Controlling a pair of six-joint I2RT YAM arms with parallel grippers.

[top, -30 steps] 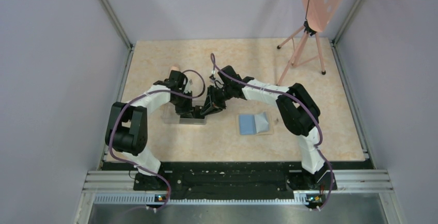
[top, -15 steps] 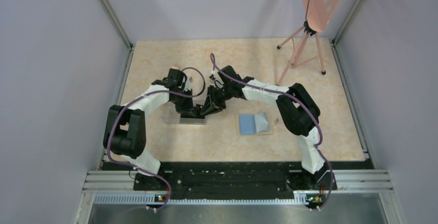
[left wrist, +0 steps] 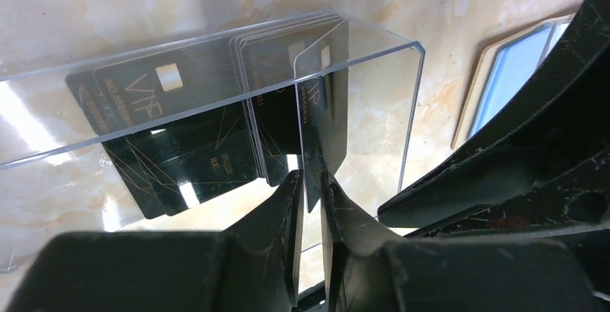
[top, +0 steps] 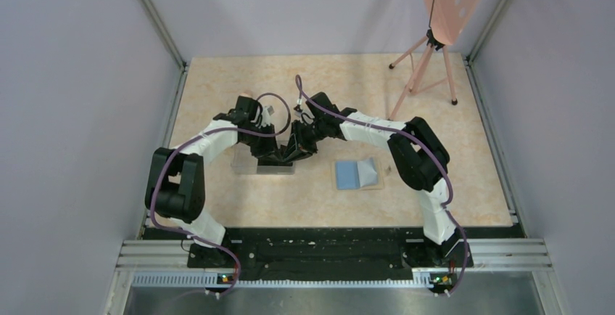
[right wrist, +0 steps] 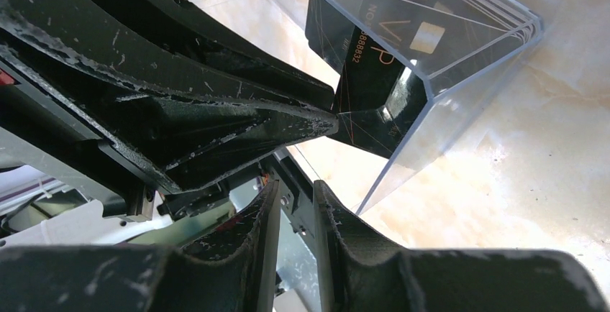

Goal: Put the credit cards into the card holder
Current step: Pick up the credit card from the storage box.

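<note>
The clear plastic box [top: 246, 162] lies left of centre with several black credit cards [left wrist: 173, 103] stacked inside. My left gripper [left wrist: 311, 182] is at the box's open end [top: 278, 157], slightly open at the edge of one black card [left wrist: 321, 121], which stands upright and is still partly in the box. That card also shows in the right wrist view [right wrist: 363, 100]. My right gripper [right wrist: 296, 190] hovers right beside the left one [top: 296, 152], nearly shut with a narrow gap and nothing between its fingers. The card holder [top: 355, 174] lies open, grey-blue side up, to the right [left wrist: 507, 75].
A pink perforated panel on a tripod [top: 428, 61] stands at the back right. Grey walls enclose the table on the left, back and right. The two arms crowd each other over the box's right end.
My left gripper and the clear box have shifted slightly to the right. The right arm has not visibly moved.
</note>
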